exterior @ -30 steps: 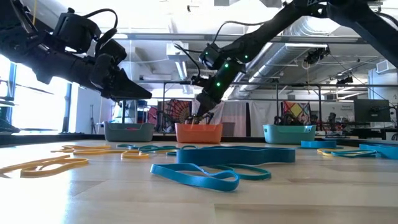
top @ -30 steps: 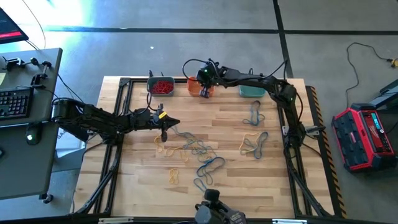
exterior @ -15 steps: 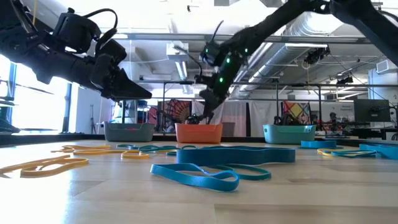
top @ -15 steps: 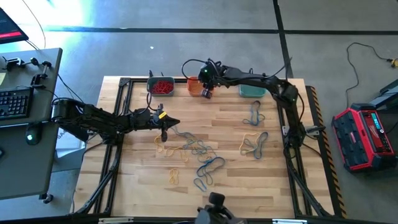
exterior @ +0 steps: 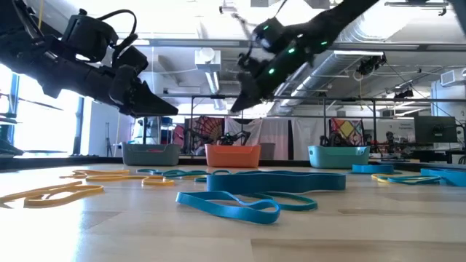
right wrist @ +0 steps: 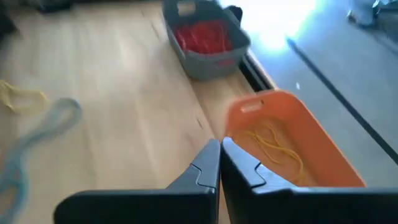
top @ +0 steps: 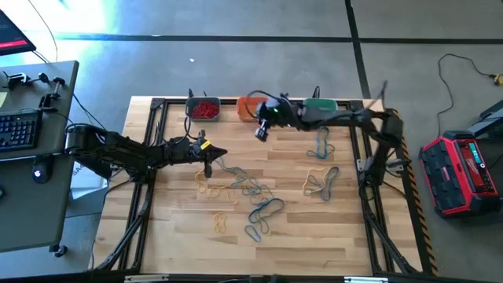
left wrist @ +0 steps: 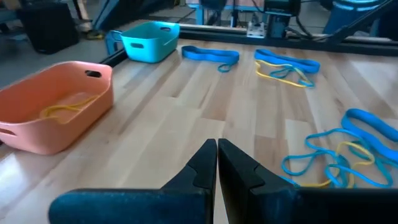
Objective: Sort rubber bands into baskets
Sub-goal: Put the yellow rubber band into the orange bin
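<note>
Three baskets were ranged along the table's [top: 181, 236] far edge — a grey basket [top: 203, 108] filled with red bands [right wrist: 203, 35], an orange basket [top: 247, 108] holding a few yellow bands [right wrist: 273, 146], and a teal basket [top: 318, 112]. The right gripper [top: 261, 132] was held above the table just in front of the orange basket, its fingers pressed together with nothing between them. The left gripper [top: 207, 165] was poised at the edge of a tangle of blue and yellow bands [top: 240, 189] — its fingers likewise together, and nothing was seen gripped. Further loose bands [top: 321, 181] were scattered on the right side of the table.
</note>
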Robot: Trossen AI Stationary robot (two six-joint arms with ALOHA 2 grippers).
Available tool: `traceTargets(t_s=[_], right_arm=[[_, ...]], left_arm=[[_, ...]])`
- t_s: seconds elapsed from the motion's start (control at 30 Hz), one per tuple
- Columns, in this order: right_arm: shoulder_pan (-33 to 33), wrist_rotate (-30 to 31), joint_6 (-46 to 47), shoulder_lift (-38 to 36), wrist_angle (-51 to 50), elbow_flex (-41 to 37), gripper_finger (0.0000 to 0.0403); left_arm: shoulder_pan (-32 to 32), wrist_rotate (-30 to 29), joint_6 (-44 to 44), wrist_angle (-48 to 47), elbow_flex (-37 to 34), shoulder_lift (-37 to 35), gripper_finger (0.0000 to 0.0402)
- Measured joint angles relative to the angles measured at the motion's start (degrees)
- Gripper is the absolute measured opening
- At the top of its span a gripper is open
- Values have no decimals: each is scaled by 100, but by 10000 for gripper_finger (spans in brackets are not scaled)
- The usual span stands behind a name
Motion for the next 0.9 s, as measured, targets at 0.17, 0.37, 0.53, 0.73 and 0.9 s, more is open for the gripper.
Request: traceTargets(t_s=[0.17, 0.37, 0.53, 0.73, 0.9], right_arm=[[367, 306, 586, -820, 952, -1166, 0], [1048, 865, 1083, -1250, 2154, -2345, 0], [1609, 1537, 1357, -1217, 2722, -2896, 0], [2151, 2381, 1535, -1184, 3054, -3289, 0], [2303, 2404, 1609, -1184, 2941, -3329, 0]], left_arm=[[-61, 299, -152, -50, 2, -23, 7], [-167, 315, -120, -312, 2, -116, 7], [-299, 452, 284, -917, 7, -178, 7], [-497, 120, 350, -1233, 7, -176, 7], [-703, -135, 450, -1247, 7, -217, 7]])
